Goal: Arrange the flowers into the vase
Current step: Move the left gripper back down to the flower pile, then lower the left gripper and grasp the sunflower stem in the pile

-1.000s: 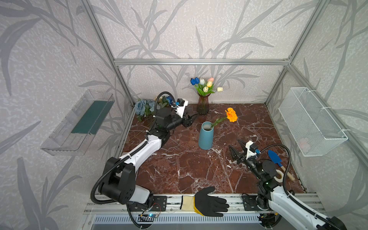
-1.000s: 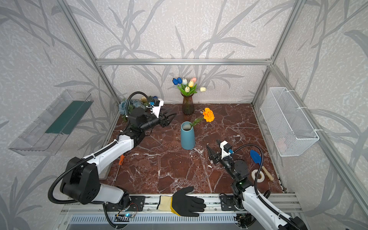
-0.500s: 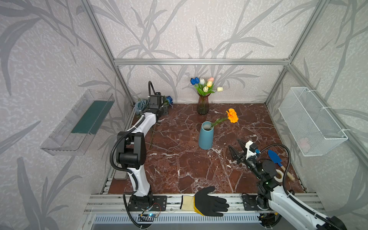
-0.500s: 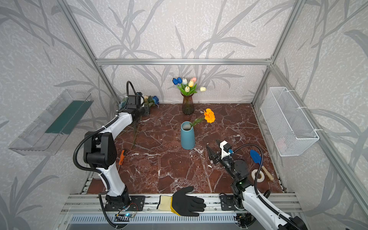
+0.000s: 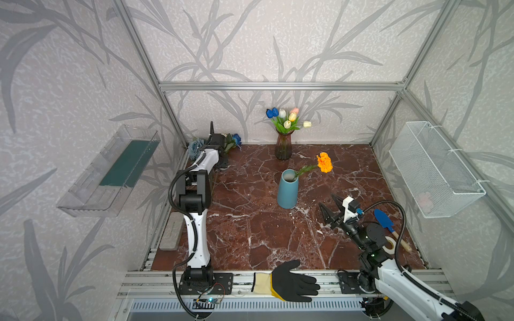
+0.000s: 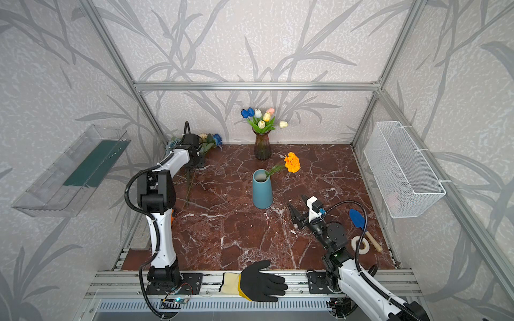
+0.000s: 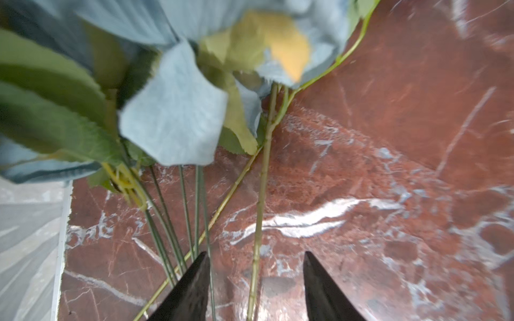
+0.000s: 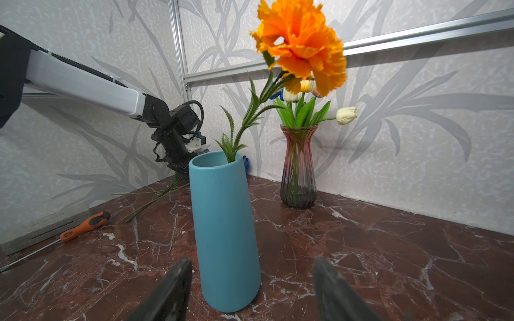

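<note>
A blue vase (image 5: 288,189) (image 6: 262,190) (image 8: 225,236) stands mid-table with an orange marigold (image 5: 325,162) (image 8: 300,47) leaning out of it. Loose flowers lie in the back left corner: a dusty-blue rose (image 5: 194,146) (image 7: 172,125) and a dark-blue rose (image 5: 236,138). My left gripper (image 7: 255,253) hangs over their stems, open, with one light-green stem (image 7: 261,194) running between the jaws, not pinched. My right gripper (image 5: 326,200) (image 8: 253,258) is open and empty, facing the blue vase from a short way off. Tulips (image 5: 286,119) fill a glass vase (image 5: 283,150) at the back.
A black glove (image 5: 289,280) lies on the front rail. A blue trowel (image 5: 385,219) and tape roll (image 5: 389,244) sit by the right arm. An orange screwdriver (image 8: 83,226) and grey block (image 5: 171,232) lie at the left edge. A wire basket (image 5: 434,172) and clear shelf (image 5: 111,172) hang on the walls.
My left arm has swung from near the table's middle back to the left corner over the loose flowers, and its jaws have narrowed a little. The right arm has not moved.
</note>
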You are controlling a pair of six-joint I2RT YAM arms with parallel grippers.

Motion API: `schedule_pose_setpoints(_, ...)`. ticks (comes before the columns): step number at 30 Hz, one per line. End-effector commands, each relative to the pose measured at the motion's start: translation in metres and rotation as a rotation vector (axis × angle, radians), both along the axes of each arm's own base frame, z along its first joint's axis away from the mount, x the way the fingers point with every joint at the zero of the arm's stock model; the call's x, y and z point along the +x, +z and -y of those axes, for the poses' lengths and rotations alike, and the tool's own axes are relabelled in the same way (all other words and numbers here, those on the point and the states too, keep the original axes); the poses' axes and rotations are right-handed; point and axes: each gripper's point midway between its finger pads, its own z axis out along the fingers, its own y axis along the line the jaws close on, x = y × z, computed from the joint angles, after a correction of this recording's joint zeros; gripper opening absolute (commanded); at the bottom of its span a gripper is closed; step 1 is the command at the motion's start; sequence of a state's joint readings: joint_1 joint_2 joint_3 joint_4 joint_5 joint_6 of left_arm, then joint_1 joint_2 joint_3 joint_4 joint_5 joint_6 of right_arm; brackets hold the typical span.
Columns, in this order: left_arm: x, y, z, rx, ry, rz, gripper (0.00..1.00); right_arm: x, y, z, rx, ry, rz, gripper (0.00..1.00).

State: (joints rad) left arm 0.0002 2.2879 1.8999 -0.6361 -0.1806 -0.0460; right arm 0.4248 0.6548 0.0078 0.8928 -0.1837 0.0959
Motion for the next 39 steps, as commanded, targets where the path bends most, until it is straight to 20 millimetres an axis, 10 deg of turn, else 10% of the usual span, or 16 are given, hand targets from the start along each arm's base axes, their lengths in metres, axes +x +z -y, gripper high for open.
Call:
schedule_pose_setpoints(1,-0.012,-0.013,-0.006,0.028,-0.012,-0.098,0.49,-0.003,0.004,0.000,0.003,0.000,0.031,0.70)
schedule_pose_setpoints(15,-0.011,-0.001,0.000,0.009,-0.032,-0.062,0.21,-0.003,0.005,0.001,0.011,-0.002,0.034,0.70)
schedule_pose_setpoints(33,-0.040,0.054,0.056,-0.250,-0.099,0.121,0.00,-0.003,0.004,0.002,0.010,-0.010,0.034,0.70)
schedule_pose_setpoints(35,-0.040,0.061,0.061,-0.271,-0.117,0.151,0.00,-0.002,0.004,0.002,0.009,-0.013,0.032,0.70)
schedule_pose_setpoints(39,-0.031,0.050,0.042,-0.210,-0.081,0.134,0.31,-0.003,0.005,0.002,0.013,-0.010,0.034,0.70)
